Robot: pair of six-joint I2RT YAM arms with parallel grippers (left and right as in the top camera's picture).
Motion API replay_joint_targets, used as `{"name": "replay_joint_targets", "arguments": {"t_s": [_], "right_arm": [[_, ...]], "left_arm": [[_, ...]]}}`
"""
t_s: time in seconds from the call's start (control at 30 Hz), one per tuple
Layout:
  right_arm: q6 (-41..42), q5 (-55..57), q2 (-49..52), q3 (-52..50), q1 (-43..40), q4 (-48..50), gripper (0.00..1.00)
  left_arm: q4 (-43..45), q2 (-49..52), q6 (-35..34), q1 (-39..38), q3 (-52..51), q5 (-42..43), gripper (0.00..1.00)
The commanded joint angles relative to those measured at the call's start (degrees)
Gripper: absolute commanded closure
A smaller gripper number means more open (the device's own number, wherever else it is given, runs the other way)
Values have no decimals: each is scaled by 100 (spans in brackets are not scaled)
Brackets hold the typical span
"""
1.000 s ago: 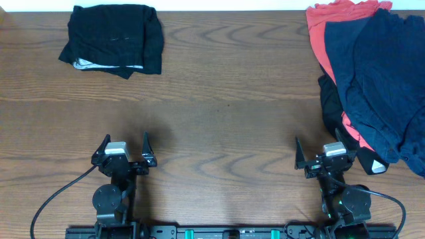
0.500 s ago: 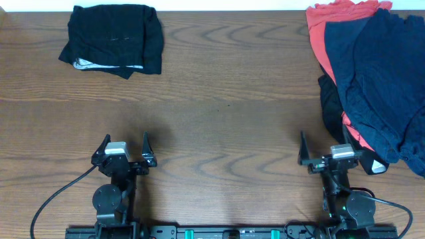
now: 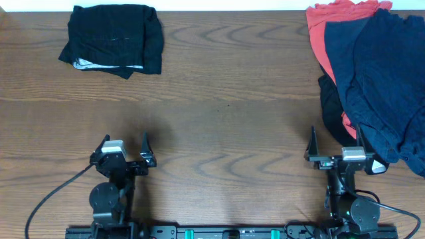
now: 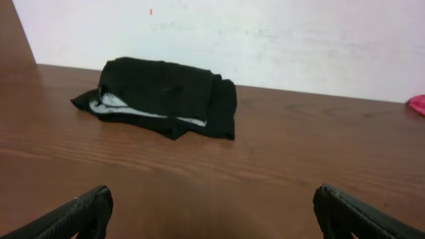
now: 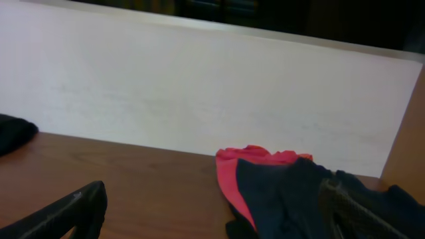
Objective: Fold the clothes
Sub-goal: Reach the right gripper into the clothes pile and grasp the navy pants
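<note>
while your left gripper and right gripper stand spread and empty, the navy garment lies heaped at the table's right edge.

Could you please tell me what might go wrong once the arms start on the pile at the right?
1. The navy garment overlaps the red garment and a black garment, so the open right gripper may pinch several layers at once.
2. That gripper stands at these garments' near edge and could snag one while moving.
</note>
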Motion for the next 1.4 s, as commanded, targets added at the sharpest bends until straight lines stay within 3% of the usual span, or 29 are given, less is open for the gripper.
{"name": "replay_joint_targets", "arguments": {"t_s": [0.0,0.2,0.43,0.7,0.8,1.0,1.37], "right_arm": [[42,72,256,468,42,31,1],[39,70,1377,1449,2,31,1],[42,-199,3163,3010,-7,-334,1],[46,-986,5362,5455,-13,-2201,1],[44,-1318,6245,6483,-57,-3121,1],[44,-2000,7750,8100,-146,-4483,1],[-2,-2218,8419,8321,-304,-4892,1]], "left_arm": [[28,474,-46,-24,584,13,2],[-120,1928,-46,-24,1718,13,2],[-1370,3668,-44,-24,3585,13,2],[-3071,5036,-46,-24,5379,20,2],[-3589,5547,-46,-24,5877,437,2],[-3980,6476,-46,-24,6183,1266,2],[-4048,7670,-50,-24,6183,1333,2]]}}
